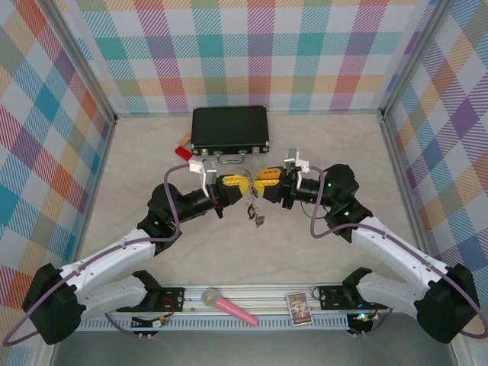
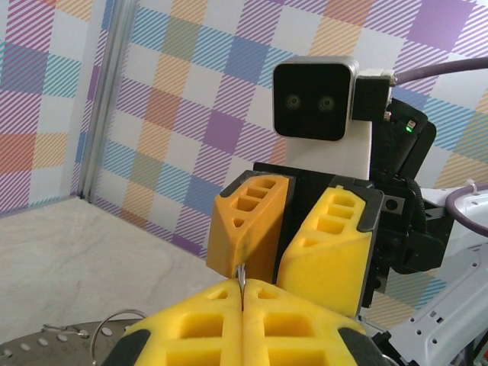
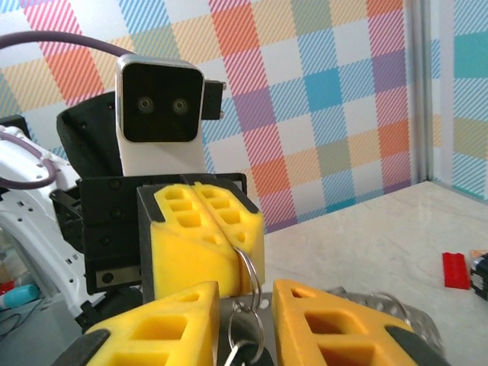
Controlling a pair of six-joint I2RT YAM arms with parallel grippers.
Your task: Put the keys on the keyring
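Currently: fingertips meeting over the table, keys dangling beneath

From above, the left gripper (image 1: 245,184) and the right gripper (image 1: 259,178) are meeting tip to tip over the table (image 1: 137,175), just in front of the black case (image 1: 230,128). The keys (image 1: 255,214) are dangling right under that meeting point.

Through the left wrist camera, the left gripper's fingers are pressing fully together, pinching a thin ring (image 2: 241,276) between their tips. The right gripper's fingers (image 2: 248,229) are standing apart across from them. Part of the keyring (image 2: 53,347), grey with small loops, is showing at the lower left; I cannot tell whether it is lying down or hanging.

Through the right wrist camera, the right gripper is sitting partly open, not visibly clamping anything. A second ring (image 3: 248,309) is hanging in its gap from the pinched one, with a dark key head below. The keyring is peeking out behind one of those fingers
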